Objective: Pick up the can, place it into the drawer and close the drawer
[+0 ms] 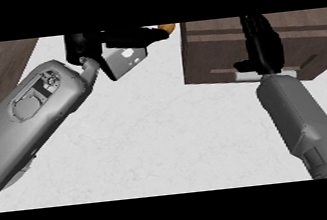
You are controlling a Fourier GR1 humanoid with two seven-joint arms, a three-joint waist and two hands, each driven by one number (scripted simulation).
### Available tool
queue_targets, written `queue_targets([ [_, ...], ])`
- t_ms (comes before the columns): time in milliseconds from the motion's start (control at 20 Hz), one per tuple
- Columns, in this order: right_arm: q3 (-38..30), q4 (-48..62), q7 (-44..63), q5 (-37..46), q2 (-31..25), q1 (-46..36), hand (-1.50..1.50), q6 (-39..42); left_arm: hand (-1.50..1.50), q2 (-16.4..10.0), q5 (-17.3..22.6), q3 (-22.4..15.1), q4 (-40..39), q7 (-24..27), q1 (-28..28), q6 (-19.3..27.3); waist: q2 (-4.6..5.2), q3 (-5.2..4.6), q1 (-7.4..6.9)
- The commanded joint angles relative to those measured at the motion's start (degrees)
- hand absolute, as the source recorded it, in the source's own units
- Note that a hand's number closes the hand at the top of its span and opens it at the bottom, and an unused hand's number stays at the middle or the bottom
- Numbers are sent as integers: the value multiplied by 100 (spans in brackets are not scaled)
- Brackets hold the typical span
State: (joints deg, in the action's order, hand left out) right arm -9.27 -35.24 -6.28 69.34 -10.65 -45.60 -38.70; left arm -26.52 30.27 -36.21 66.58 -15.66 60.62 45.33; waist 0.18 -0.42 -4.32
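- I see the left hand at the top of the head view, above the white counter, with its broad grey forearm running in from the lower left.
- Only an orange sliver of the can shows, right at the far end of that hand and close to the top edge; the rest is hidden.
- Whether the left hand is clamped on the can or merely beside it, I cannot tell.
- The brown wooden drawer sits at the upper right, just beside the can's sliver.
- My right hand lies over the drawer, seen edge-on, its fingers stretched straight towards the top edge and holding nothing.
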Motion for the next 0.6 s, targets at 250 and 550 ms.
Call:
queue_targets([
  [250,-278,1427,31,49,-61,-1258,-150,-365,-150,-264,-174,74,433,-73,-535,-54,135,56,-47],
  [550,-443,1878,204,36,-168,-1735,-150,-340,-150,-411,-184,83,1090,-111,-944,-114,154,56,-189],
])
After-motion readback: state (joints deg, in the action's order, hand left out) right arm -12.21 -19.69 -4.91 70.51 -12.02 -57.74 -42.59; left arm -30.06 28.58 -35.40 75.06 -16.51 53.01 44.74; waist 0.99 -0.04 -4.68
